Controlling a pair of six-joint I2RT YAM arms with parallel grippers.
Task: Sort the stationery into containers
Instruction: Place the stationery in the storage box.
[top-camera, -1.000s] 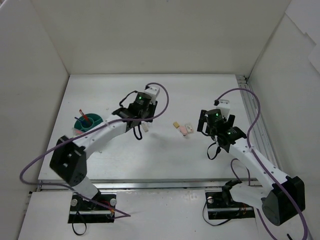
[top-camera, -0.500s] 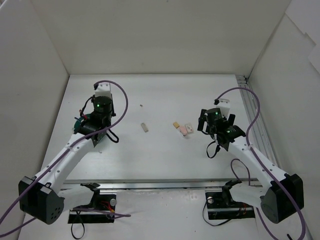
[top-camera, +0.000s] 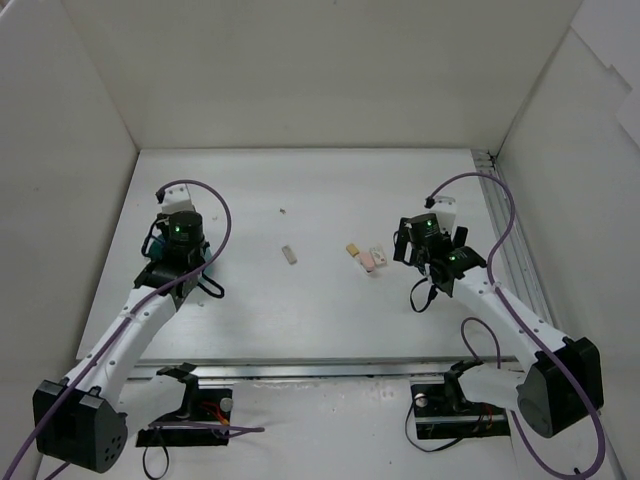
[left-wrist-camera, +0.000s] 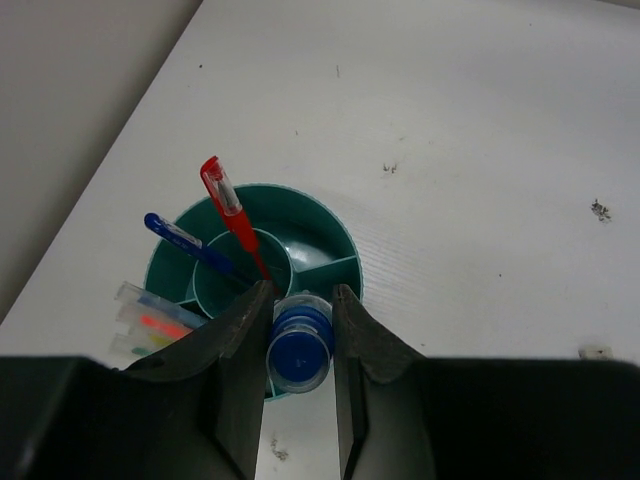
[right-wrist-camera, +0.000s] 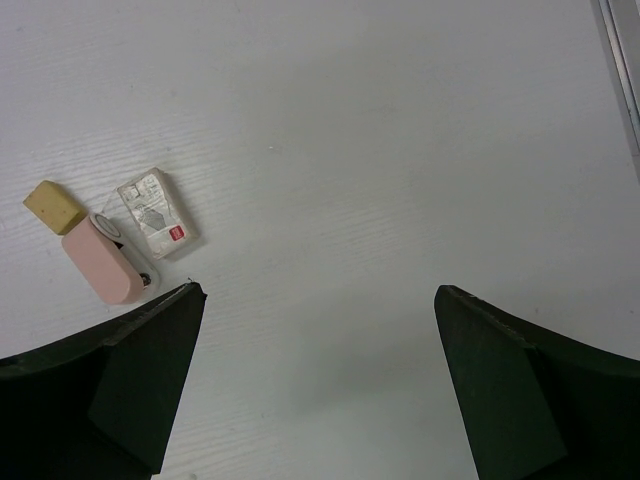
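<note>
The green bowl (left-wrist-camera: 318, 232) sits right under your left gripper (left-wrist-camera: 302, 295). Its fingers are squeezed on the blue-capped tube (left-wrist-camera: 298, 350), which points straight down over the bowl's near side. Your right gripper (right-wrist-camera: 318, 292) is wide apart and holds nothing. The erasers (right-wrist-camera: 100, 265) lie just to its left.

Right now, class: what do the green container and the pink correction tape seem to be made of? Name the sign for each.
Green container: likely moulded plastic, smooth with soft sheen, thin even walls.
Pink correction tape: probably hard plastic, matte, rounded end.
</note>
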